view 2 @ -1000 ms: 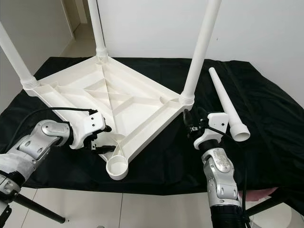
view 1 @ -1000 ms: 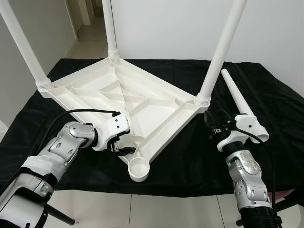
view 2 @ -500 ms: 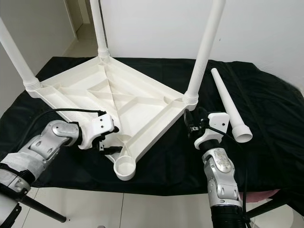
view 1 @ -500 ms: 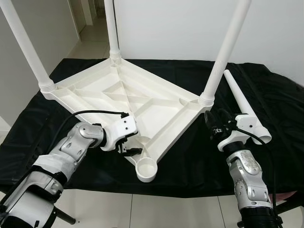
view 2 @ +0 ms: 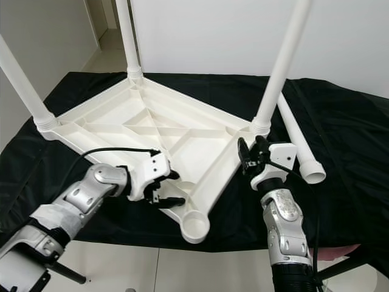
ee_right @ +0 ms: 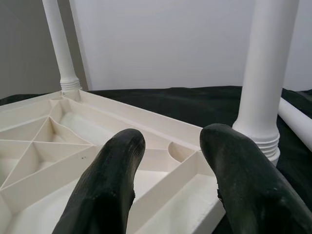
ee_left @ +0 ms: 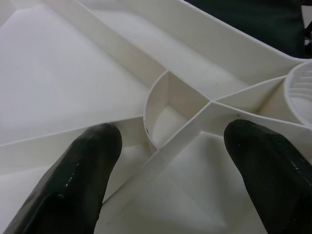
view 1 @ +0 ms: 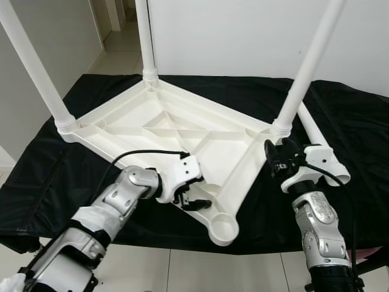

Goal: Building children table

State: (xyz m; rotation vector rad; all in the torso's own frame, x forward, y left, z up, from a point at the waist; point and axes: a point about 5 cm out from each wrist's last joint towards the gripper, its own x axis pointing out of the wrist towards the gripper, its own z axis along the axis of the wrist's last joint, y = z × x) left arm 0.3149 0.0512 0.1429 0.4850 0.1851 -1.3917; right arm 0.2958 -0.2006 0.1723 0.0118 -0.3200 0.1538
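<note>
A white plastic children's table (view 1: 176,131) lies upside down on a black cloth (view 1: 67,176) that covers the bench, its ribbed underside facing up and one corner reaching the bench's near edge. Three white legs stand screwed into corner sockets: one (view 1: 33,67) toward the bench's left edge, one (view 1: 144,36) toward the far edge, and one (view 1: 307,67) toward the right. The near corner socket (view 1: 222,229) is an empty round cup at the near edge of the bench. A fourth loose leg (view 2: 296,141) lies flat on the cloth just beyond the right-hand upright leg, its flared end pointing toward the near right corner of the bench.

The left gripper (view 1: 193,199) is at the table's near-left rim, just beside the empty socket, fingers (ee_left: 83,170) spread apart over a rib junction of the underside in the left wrist view, grasping nothing. The right gripper (view 2: 250,155) is raised at the table's right-hand edge, just beside the base of the right upright leg, fingers (ee_right: 109,185) parted and released, pointing across the ribbed underside in the right wrist view. A black cable (view 1: 143,154) loops over the left arm's wrist. Pale floor tiles (view 1: 182,267) show below the bench's near edge.
</note>
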